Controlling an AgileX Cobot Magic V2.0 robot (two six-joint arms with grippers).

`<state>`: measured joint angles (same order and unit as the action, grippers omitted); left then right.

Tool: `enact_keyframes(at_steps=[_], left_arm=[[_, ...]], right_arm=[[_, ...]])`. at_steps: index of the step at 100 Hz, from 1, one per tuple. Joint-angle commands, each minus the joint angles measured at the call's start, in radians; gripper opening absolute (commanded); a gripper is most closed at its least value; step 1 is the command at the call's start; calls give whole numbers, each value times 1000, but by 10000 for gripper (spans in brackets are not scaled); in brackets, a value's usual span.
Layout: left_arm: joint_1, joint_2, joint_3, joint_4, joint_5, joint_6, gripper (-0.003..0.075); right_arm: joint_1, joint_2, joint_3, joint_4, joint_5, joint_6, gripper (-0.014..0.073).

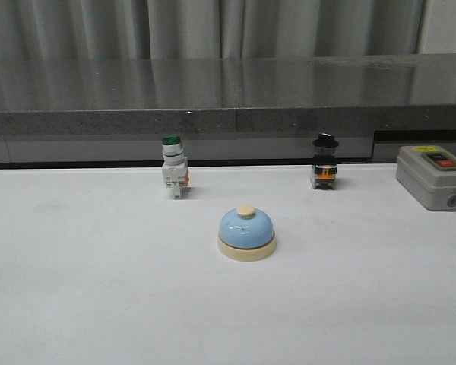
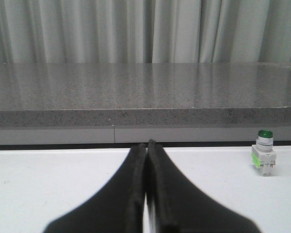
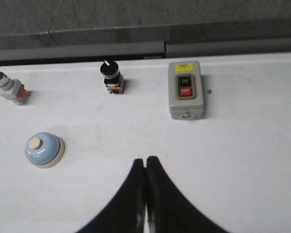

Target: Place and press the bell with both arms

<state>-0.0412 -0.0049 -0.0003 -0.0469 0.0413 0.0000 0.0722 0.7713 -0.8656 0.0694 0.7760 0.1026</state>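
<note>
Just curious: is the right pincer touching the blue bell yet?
Apart. The right wrist view shows bare table between the right pincer and the bell.

This is looking like a robotics test lab: beyond the closed left claw [image 2: 146,145], a bare white table [image 1: 91,289] is running up to a grey speckled stone ledge [image 2: 145,92] with pale curtains [image 2: 136,29] hanging behind, and industrial parts are sitting ahead of the right claw [image 3: 145,159], a grey on/off switch box [image 3: 185,90] among them
</note>
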Motion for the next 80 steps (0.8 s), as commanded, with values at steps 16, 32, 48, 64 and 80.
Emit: enact_keyframes(at_steps=[16, 32, 48, 64, 80], left_arm=[[2, -29, 44, -2, -82, -15, -20], [2, -29, 44, -2, -82, -15, -20], [2, -29, 44, -2, -82, -15, -20], [2, -29, 44, -2, -82, -15, -20], [2, -29, 44, -2, -82, -15, -20]], right_arm=[[34, 169, -41, 48, -63, -28, -60], [128, 293, -63, 48, -85, -29, -60], [225, 439, -129, 48, -105, -29, -60], [315, 588, -213, 48, -138, -29, -60], [380, 730, -313, 48, -138, -29, -60]])
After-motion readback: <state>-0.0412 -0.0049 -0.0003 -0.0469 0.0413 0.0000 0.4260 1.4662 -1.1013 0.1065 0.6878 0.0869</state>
